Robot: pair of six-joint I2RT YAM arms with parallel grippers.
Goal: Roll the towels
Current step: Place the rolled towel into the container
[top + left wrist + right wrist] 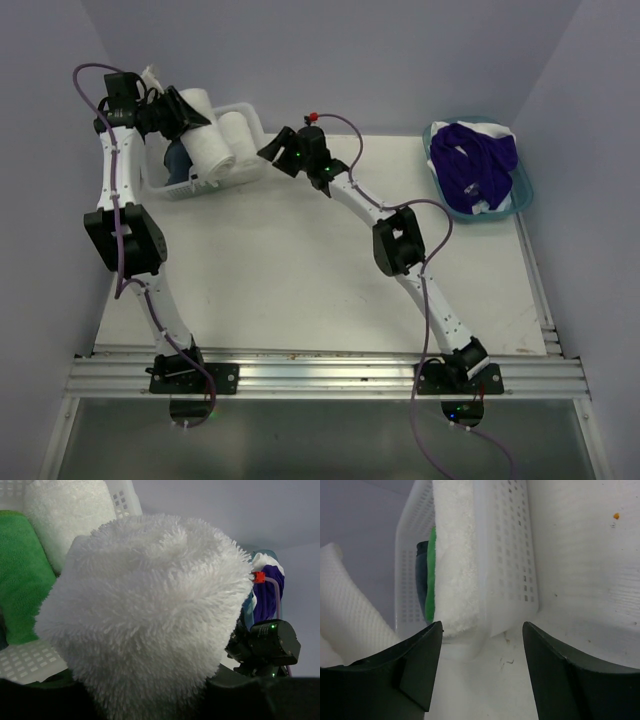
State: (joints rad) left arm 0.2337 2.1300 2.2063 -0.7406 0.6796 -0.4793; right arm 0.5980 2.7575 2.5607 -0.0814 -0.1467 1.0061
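The white towel (pixel 150 615) is shaggy terry cloth, the basket (pixel 510 555) perforated glossy plastic, the table (pixel 300 270) matt.

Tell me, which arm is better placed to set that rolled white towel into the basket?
Left. The left gripper holds the rolled white towel at the white basket; the right gripper is open and empty outside its wall.

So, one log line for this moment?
left hand: gripping rolled white towel at basket | right hand: open, empty, near basket corner | purple towel: unrolled in blue tub
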